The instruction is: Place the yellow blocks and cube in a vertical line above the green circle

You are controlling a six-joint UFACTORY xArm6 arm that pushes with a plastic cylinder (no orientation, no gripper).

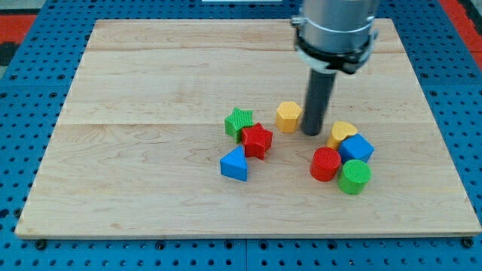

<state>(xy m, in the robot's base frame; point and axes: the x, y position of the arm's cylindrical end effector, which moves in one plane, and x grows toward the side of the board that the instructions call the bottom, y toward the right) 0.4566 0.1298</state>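
Note:
My tip [312, 133] rests on the board between two yellow blocks. The yellow hexagon [288, 116] lies just to its left, close or touching. The yellow heart-shaped block [343, 132] lies just to its right. The blue cube [356, 148] sits below the heart and touches it. The green circle [354, 177] lies below the cube, at the bottom of that cluster. The red circle [326, 163] sits to the left of the green circle and the cube.
A green star [239, 123], a red star [257, 140] and a blue triangular block [235, 164] cluster left of the tip. The wooden board [151, 90] lies on a blue perforated table. The arm's grey body [335, 30] hangs over the board's top edge.

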